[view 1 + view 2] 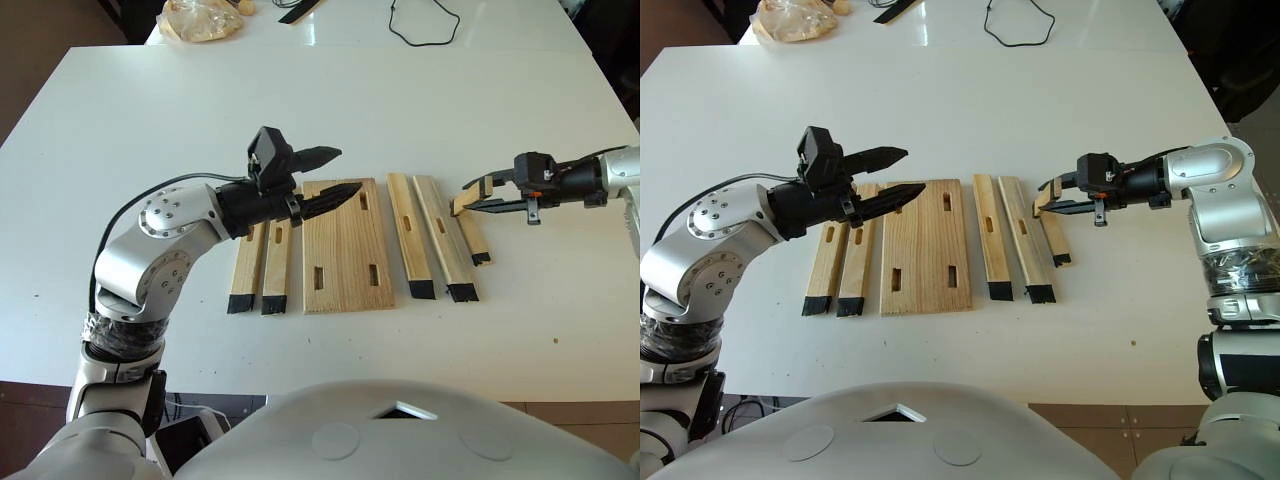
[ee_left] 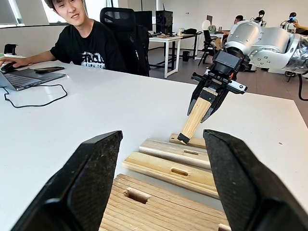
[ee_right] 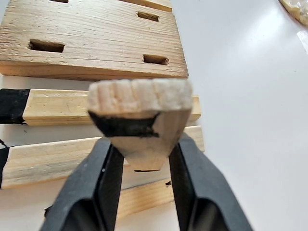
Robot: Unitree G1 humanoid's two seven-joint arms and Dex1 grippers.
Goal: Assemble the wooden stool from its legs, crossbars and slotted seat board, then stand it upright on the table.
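Observation:
The slotted seat board (image 1: 345, 248) lies flat in the middle of the white table. Two black-tipped legs (image 1: 262, 265) lie to its left and two more (image 1: 428, 240) to its right. My left gripper (image 1: 348, 170) hovers open over the board's far left corner, nothing between its fingers (image 2: 86, 183). My right gripper (image 1: 468, 197) is shut on a short crossbar (image 2: 196, 115), holding it tilted, its dark lower end close above another crossbar (image 1: 474, 238) that lies beside the right legs. The right wrist view shows the held crossbar's end (image 3: 139, 110) clamped between both fingers (image 3: 96, 192).
The table (image 1: 150, 120) has wide bare room beyond and on both sides of the parts. A plastic bag (image 1: 203, 18) and a black cable (image 1: 425, 25) lie on the far table. A laptop (image 2: 19, 79) sits at that far side.

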